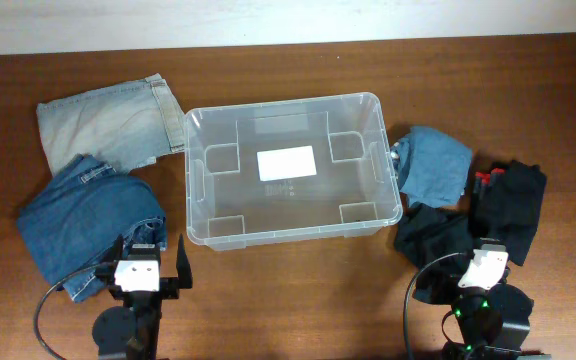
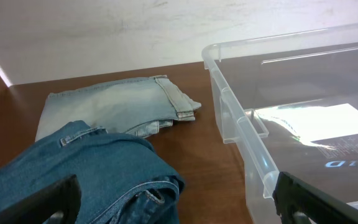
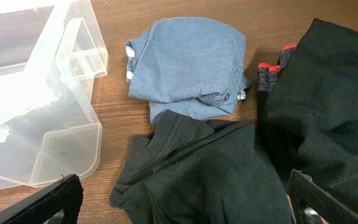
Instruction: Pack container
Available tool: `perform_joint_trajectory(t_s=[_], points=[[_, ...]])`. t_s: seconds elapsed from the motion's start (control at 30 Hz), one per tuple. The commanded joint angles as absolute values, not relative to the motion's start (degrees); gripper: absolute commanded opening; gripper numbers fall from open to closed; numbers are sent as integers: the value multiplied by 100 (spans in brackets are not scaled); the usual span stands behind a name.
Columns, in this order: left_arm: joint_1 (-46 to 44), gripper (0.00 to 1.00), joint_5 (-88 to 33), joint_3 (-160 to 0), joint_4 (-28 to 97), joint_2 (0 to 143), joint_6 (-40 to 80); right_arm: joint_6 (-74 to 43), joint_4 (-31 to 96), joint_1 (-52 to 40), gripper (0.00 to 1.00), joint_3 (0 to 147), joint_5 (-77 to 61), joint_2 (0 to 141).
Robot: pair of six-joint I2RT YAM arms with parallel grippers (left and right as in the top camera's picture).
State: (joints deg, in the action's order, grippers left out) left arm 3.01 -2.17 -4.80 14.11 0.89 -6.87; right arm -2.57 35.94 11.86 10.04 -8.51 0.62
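Observation:
The clear plastic container [image 1: 194,190] stands empty in the middle of the table, a white label on its base; it also shows in the left wrist view [image 2: 241,118] and the right wrist view [image 3: 61,81]. Dark blue jeans [image 1: 88,220] [image 2: 86,174] lie left of it, and light blue jeans [image 1: 103,125] [image 2: 110,109] lie behind them. Right of it lie a folded blue-grey garment [image 1: 436,165] [image 3: 188,65], a dark garment [image 1: 436,245] [image 3: 204,174] and a black one with red trim [image 1: 513,205] [image 3: 328,106]. My left gripper [image 1: 148,262] [image 2: 179,205] is open beside the dark jeans. My right gripper [image 1: 473,265] [image 3: 185,208] is open over the dark garment.
The brown wooden table [image 1: 298,300] meets a pale wall at the back [image 1: 268,20]. Black cables [image 1: 43,305] run beside each arm base at the front edge.

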Motion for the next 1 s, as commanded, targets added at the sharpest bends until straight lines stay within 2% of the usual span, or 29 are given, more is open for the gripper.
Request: perform_joint_trajectory(t_s=[0.0,0.97], points=[[298,99,-217,-432,1389,40,-679,-235,3579,1199,98,993,-884,21],[303,99,-211,-434,1321,40,-602,-235,3579,1199,98,993,-884,21]])
